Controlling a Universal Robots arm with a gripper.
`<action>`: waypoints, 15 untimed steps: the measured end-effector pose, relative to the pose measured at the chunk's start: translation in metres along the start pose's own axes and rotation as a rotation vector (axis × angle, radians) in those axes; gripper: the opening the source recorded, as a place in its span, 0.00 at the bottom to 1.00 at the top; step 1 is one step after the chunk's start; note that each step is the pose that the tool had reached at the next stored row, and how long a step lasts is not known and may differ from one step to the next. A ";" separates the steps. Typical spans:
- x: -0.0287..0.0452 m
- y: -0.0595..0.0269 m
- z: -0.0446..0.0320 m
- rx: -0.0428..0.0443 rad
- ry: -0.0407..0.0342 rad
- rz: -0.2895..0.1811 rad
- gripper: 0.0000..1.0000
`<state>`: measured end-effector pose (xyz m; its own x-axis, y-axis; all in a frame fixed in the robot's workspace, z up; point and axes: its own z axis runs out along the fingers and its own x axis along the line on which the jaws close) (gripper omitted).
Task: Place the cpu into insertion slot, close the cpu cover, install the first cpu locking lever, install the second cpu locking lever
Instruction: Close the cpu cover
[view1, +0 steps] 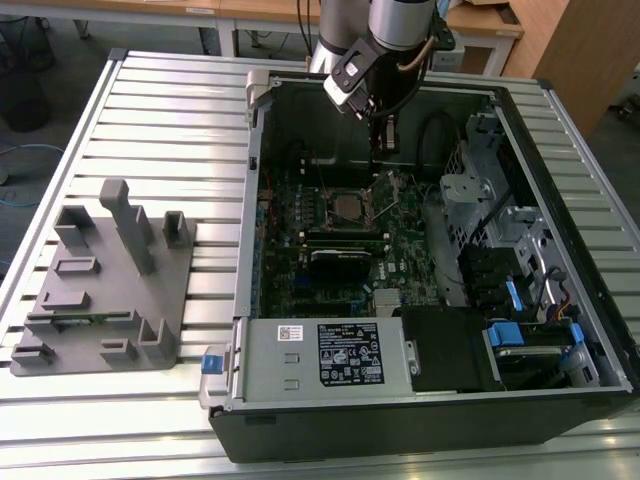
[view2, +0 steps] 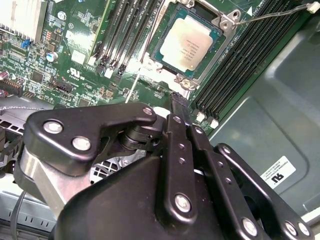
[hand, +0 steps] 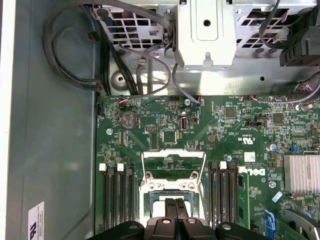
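The cpu (view2: 187, 42) lies flat in the insertion slot (view2: 156, 47), its pale silver top uncovered; the exterior view shows it mid-board (view1: 348, 206). The cpu cover (hand: 170, 185), a silver frame with a square cut-out, stands swung up beside the socket on the exterior view's right (view1: 386, 192). One thin locking lever (view2: 272, 15) sticks out unlatched past a socket corner. Another lever (view2: 132, 89) rises near the cover's hinge. My gripper (view2: 176, 102) hangs just above the raised cover, with nothing seen between its pressed-together fingers (hand: 170, 210); it also shows in the exterior view (view1: 383, 140).
Long black memory slots (view2: 235, 65) flank the socket on both sides. A grey power supply box (view1: 325, 355) fills the case front. A metal drive cage (view1: 480, 190) and cables (hand: 70, 55) crowd the exterior view's right. A grey fixture (view1: 105, 280) sits outside the case.
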<state>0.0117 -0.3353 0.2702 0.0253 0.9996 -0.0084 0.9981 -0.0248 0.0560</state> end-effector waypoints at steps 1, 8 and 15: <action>0.0000 0.0000 0.0000 0.0000 0.0001 0.000 0.11; 0.0000 0.0001 0.0000 0.0000 0.0001 0.000 0.11; 0.0001 0.0050 0.0004 0.0000 0.0000 0.000 0.11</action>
<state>0.0167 -0.3353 0.2701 0.0251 0.9996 -0.0084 0.9981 -0.0246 0.0561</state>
